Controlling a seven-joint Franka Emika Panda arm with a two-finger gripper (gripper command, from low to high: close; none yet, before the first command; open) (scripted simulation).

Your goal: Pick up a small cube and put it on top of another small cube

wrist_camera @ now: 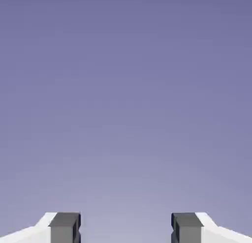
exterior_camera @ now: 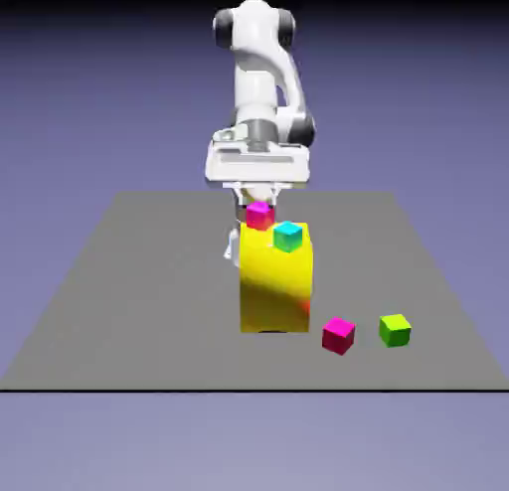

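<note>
small cube [exterior_camera: 338, 334]: reddish pink, on the worktop [exterior_camera: 129, 300], at 4 o'clock from the tall yellow block [exterior_camera: 276, 290], just beside the green cube [exterior_camera: 395, 330]
other cubes: magenta cube [exterior_camera: 259, 215] and teal cube [exterior_camera: 287, 237], seeming to sit on top of the block
end effector [wrist_camera: 126, 229]: fingers apart, nothing between them
step: likely still before the pick
next move: swing down to the reddish cube, fingers either side
hand view: only blue backdrop and two grey tips, no cubes
exterior view: all cubes and the arm
</note>
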